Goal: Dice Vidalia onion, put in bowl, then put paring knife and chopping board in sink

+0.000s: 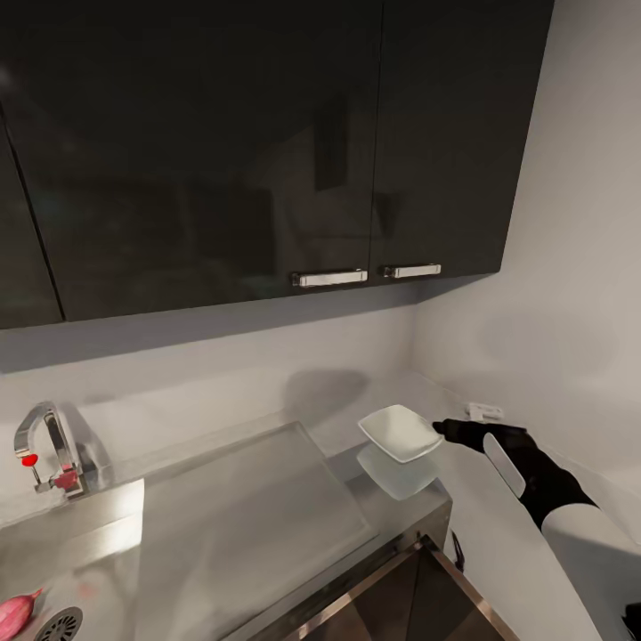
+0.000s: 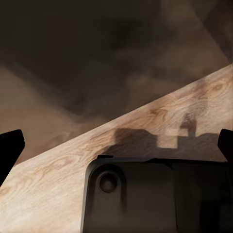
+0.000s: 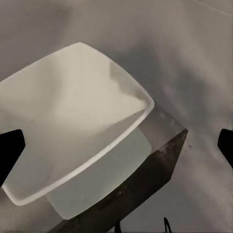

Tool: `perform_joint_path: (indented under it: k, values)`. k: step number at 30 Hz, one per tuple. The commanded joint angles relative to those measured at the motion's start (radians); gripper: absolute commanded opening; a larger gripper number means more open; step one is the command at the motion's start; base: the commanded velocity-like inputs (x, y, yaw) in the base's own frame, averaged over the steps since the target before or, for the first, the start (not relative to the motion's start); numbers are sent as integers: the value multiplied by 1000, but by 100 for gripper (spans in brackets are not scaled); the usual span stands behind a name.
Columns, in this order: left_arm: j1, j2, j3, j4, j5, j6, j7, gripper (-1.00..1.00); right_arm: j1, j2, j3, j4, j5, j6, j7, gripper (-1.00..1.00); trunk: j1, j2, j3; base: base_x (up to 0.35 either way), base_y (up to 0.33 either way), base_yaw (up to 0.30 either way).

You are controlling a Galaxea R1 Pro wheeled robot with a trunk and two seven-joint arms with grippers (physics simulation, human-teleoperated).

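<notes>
I see the bowl at about 3 o'clock from the sink, sitting right at the tabletop's far end corner, its reflection on the glossy surface under it. My right gripper hangs just beside the bowl's rim at the bowl's 3 o'clock; whether it touches I cannot tell. In the right wrist view its fingertips stand wide apart at the frame's sides, with the bowl between them and the tabletop's corner edge dropping off just past the bowl. The onion lies in the sink beside the drain, with the tap at 12 o'clock from it. The wall closes in tight beyond the arm. My left gripper is spread wide over the wood floor, holding nothing.
</notes>
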Motion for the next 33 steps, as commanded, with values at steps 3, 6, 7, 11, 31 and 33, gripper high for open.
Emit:
perform_joint_path:
  k: [3,6,7,11,31,33]
  values:
    - [1,0,0,3,5,-2,0,100,0,-1,3,21,-21,1,39,100,0,-1,0,0,0,0]
    - [1,0,0,8,5,-2,0,100,0,-1,2,41,-48,-20,57,100,0,-1,0,0,0,0]
    - [1,0,0,13,5,-3,0,100,0,-1,2,54,-60,-48,62,100,0,-1,0,0,0,0]
    - [1,0,0,19,5,-3,0,100,0,-1,2,98,-74,-109,66,100,0,-1,0,0,0,0]
    - [1,-2,0,46,4,-3,-2,100,0,-3,1,111,-78,-131,80,100,0,-1,-25,44,-19,0]
    - [1,-2,0,46,4,-3,-2,100,0,-3,1,111,-78,-131,80,100,0,-1,-28,5,-2,0]
